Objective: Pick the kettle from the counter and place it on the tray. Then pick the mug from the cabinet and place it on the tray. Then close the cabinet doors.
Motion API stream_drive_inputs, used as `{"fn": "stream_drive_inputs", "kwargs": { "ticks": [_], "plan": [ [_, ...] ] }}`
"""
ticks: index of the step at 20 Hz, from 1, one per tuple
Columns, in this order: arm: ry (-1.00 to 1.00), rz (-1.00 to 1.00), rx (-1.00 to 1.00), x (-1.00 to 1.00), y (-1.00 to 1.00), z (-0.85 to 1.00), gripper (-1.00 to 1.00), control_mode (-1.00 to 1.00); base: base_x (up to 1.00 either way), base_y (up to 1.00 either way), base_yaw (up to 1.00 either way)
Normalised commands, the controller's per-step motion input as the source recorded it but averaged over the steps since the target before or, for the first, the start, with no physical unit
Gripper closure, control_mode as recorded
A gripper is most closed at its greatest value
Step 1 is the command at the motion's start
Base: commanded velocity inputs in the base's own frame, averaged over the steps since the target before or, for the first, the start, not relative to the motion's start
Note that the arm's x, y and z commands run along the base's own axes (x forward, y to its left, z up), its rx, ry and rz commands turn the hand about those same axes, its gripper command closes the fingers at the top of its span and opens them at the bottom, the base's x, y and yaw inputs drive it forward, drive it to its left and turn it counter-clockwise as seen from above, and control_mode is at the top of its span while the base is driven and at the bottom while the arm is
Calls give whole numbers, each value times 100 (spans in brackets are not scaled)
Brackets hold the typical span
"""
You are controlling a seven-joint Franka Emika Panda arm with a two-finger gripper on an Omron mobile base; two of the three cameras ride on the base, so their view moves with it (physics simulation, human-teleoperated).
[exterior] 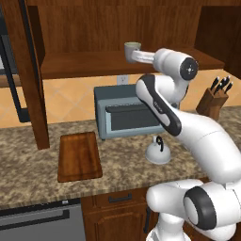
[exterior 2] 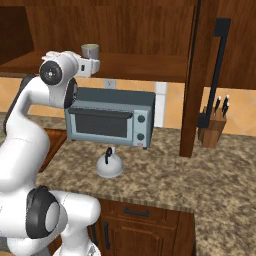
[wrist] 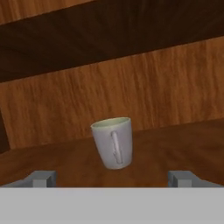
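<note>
Left base view: one kettle [exterior: 157, 151] sits on the tabletop [exterior: 28, 164], off the one bare tray [exterior: 79, 156]; skipping it risks breaking task order. Right base view: one mug [exterior 2: 90, 51] on the cabinet [exterior 2: 150, 65] shelf, near the arm's tip. Hand view: jaws spread wide, empty; a misjudged advance could topple the mug [wrist: 113, 142].

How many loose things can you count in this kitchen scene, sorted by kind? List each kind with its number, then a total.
Kettle: 1
Mug: 1
Tray: 1
Toaster oven: 1
Knife block: 1
Total: 5
</note>
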Motion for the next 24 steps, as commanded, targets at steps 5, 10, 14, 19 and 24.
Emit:
{"fn": "stream_drive_inputs", "kwargs": {
  "ticks": [5,10,14,19,24],
  "plan": [
    [5,0,0,26,0,0,-100,-100,0,0,0],
    [8,0,0,32,2,0,-100,-100,0,0,0],
    [2,0,0,29,4,0,-100,-100,0,0,0],
    [0,0,0,29,11,0,-100,-100,0,0,0],
    [0,0,0,30,4,-2,-100,-100,0,0,0]
  ]
}}
